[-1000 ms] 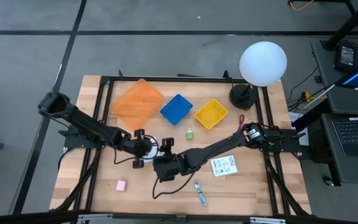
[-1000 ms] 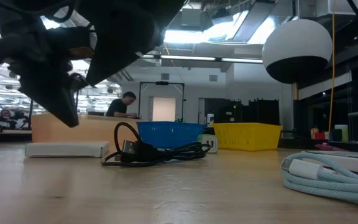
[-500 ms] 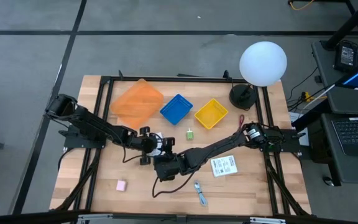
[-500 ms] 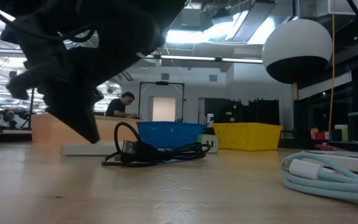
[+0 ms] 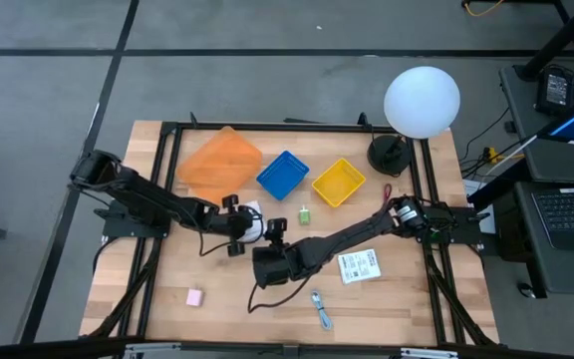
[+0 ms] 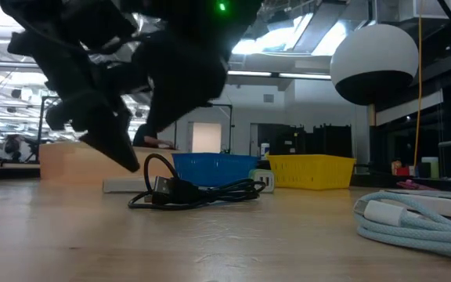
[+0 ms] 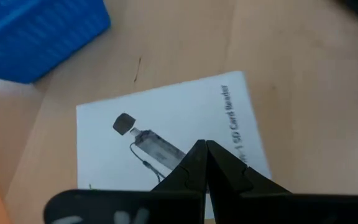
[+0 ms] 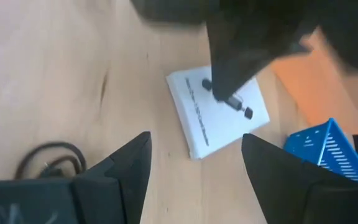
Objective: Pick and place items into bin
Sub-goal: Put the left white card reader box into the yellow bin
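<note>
A flat white card [image 7: 166, 137], printed with a small card reader, lies on the table before the blue bin [image 5: 283, 174]. My left gripper [image 7: 204, 147] is shut, with its tips on the card's top face. My right gripper [image 8: 196, 142] hovers open just on the near side of the card, with the card and the left fingers beyond its own fingertips. The black coiled cable [image 6: 194, 192] lies flat on the wood beside the right gripper. It also shows in the right wrist view [image 8: 45, 162]. My left gripper sets its shut fingertips down on the white card's printed top face [image 7: 185, 138], a little in from the edge. The fingers slant down from the table's left side. The card lies flat on the wood under them.
An orange bin [image 5: 219, 165], the blue bin and a yellow bin [image 5: 338, 181] stand along the far side. A green piece [image 5: 306, 213], a white printed packet [image 5: 359, 264], a coiled light-blue cable [image 5: 320, 307] and a pink block [image 5: 194, 296] lie about. A globe lamp [image 5: 422, 100] stands far right.
My left gripper, still shut, has gone toward the table's right and far side. The white card has slid along the wood with it, closer to the blue bin. My right gripper has sunk a little and tipped further down, staying open.
</note>
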